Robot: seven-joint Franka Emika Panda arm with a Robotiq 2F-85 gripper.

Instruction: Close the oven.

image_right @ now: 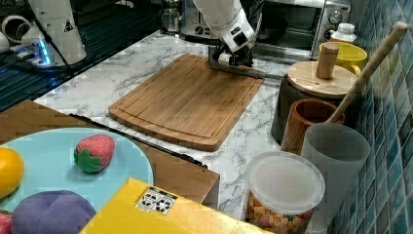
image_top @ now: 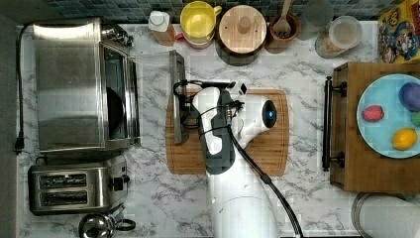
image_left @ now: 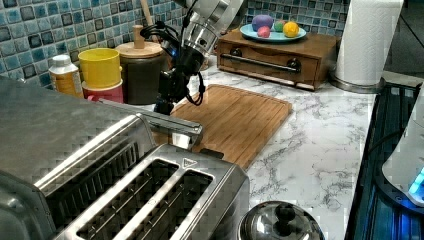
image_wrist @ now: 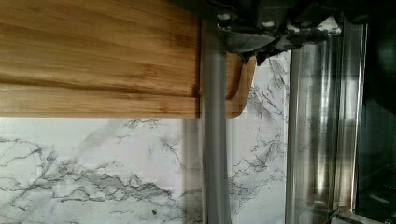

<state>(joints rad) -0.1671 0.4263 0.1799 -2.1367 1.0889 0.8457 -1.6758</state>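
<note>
— So, how many ovens? 
— One oven (image_top: 74, 84), at the top view's left, door dropped flat over one cutting board (image_top: 267, 148). One end effector (image_top: 184, 106) sits at its bar handle (image_top: 177, 96); grip, I can't tell.

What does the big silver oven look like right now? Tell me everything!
The oven is a big boxy one of brushed steel on the marble counter, at the top view's left, with a two-slot toaster beside it. Its glass door is swung down flat and open, showing a dark inside. The door's metal bar handle reaches over the edge of the wooden cutting board. The end effector is right at that handle. Knobs sit on its front.
</note>
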